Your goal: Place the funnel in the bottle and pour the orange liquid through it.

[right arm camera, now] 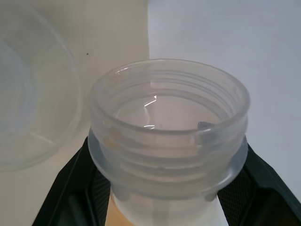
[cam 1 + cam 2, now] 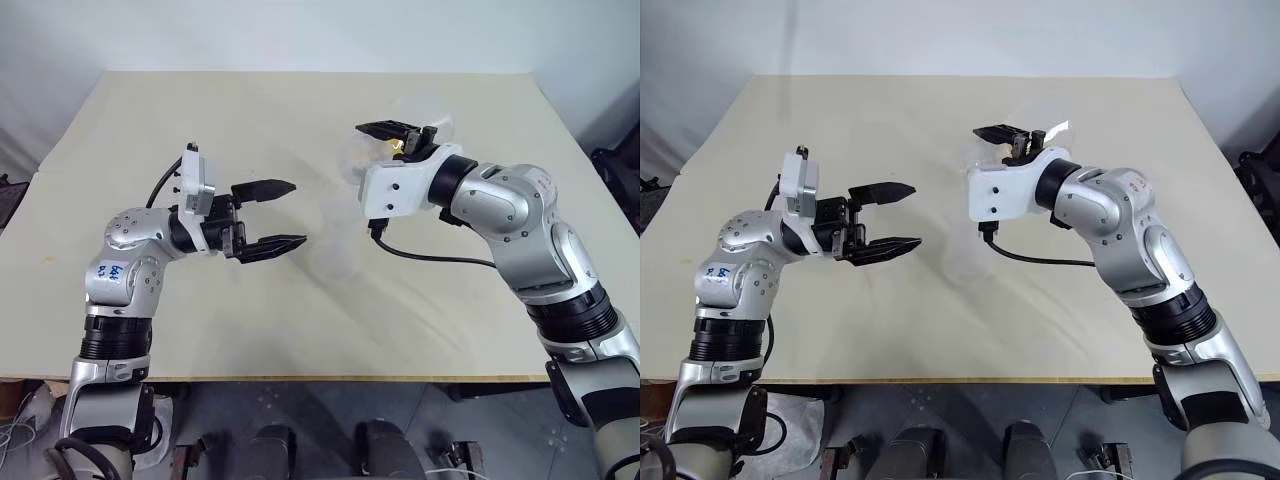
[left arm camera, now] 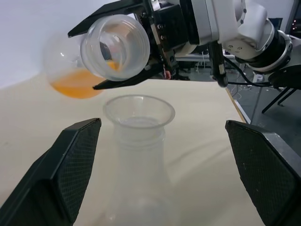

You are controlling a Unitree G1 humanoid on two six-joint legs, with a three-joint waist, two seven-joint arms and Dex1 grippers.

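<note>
My right gripper (image 3: 123, 47), pinching the tipped long-necked clear flask (image 3: 101, 54) of orange liquid (image 3: 75, 84), holds its mouth just above the tiny clear funnel (image 3: 139, 112) seated in the clear conical bottle (image 3: 141, 174); left gripper (image 2: 272, 215) spread, empty.

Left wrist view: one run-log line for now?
funnel: seated in bottle | right gripper: tilting flask, orange liquid inside | left gripper: open
</note>
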